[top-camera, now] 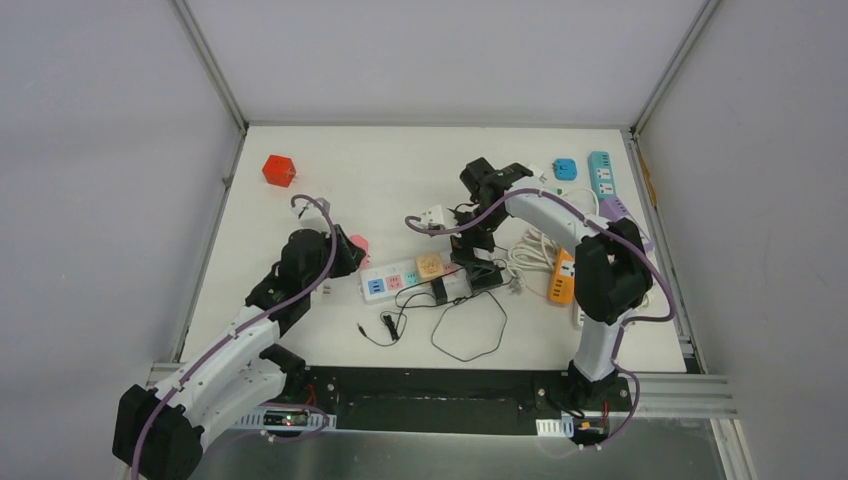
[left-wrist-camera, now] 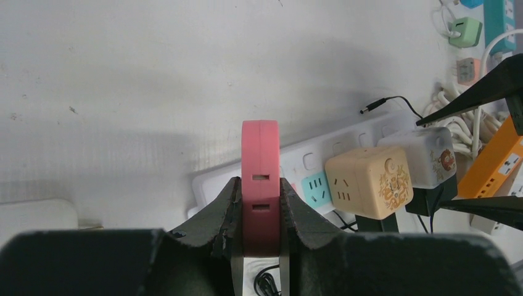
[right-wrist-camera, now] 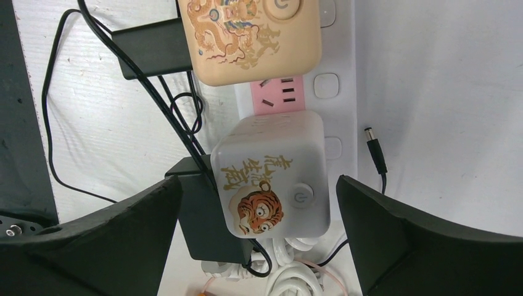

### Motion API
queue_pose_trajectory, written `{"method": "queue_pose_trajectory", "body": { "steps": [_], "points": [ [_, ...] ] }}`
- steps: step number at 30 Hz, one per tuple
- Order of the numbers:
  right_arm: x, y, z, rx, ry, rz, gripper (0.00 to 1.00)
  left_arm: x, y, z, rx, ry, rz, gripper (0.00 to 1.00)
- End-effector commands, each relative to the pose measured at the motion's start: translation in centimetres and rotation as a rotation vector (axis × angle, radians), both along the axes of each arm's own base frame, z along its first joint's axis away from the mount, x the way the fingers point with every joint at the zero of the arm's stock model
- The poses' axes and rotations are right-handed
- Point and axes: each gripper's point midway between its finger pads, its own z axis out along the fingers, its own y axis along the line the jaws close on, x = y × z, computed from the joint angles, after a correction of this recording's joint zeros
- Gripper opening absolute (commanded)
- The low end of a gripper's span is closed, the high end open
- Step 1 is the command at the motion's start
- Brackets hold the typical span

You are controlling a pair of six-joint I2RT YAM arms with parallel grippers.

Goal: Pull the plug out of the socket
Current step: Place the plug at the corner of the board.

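A white power strip [top-camera: 400, 280] lies mid-table with a beige cube plug [top-camera: 430, 265] in it. My left gripper [top-camera: 345, 255] is shut on a flat pink plug [top-camera: 358, 245] and holds it beside the strip's left end. In the left wrist view the pink plug [left-wrist-camera: 260, 166] sits between my fingers [left-wrist-camera: 225, 209], with the strip [left-wrist-camera: 321, 151] behind it. My right gripper [right-wrist-camera: 259, 185] is open, one jaw on each side of a white tiger-print cube plug [right-wrist-camera: 271, 176] that sits in the strip [right-wrist-camera: 336, 80] next to the beige cube [right-wrist-camera: 250, 37].
A black adapter [right-wrist-camera: 206, 216] and its cables lie beside the tiger cube, with coiled white cable [top-camera: 530, 255] past it. An orange strip [top-camera: 563, 275], teal strip [top-camera: 601, 175], blue cube [top-camera: 565, 168], red cube [top-camera: 278, 170] and white adapter [top-camera: 432, 217] lie around.
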Motion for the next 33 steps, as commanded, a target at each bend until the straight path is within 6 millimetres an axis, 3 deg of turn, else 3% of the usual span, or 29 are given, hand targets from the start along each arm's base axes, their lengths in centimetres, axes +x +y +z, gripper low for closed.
{"method": "queue_pose_trajectory", "body": {
  "steps": [1,10,16,23,26,33],
  "points": [
    [0.8,0.8,3.9,0.084,-0.069,-0.004,1.0,0.8,-0.3,1.8,-0.081,-0.053,0.0,0.0],
    [1.2,1.0,5.0,0.1,-0.087,-0.042,1.0,2.5,0.7,1.8,-0.159,-0.035,0.043,0.0],
    [0.7,1.1,6.0,0.124,-0.081,-0.038,1.0,4.7,2.4,2.1,-0.269,-0.044,0.103,0.0],
    [0.0,0.9,7.1,0.159,-0.069,-0.055,1.0,8.2,7.2,2.6,-0.439,-0.071,0.264,0.0],
    [-0.3,0.6,7.7,0.184,-0.064,-0.072,1.0,9.6,10.2,3.2,-0.519,-0.107,0.349,0.02],
    [-0.9,0.4,9.5,0.284,-0.063,-0.116,1.0,12.3,15.4,1.6,-0.575,-0.043,0.547,0.04]
  ]
}}
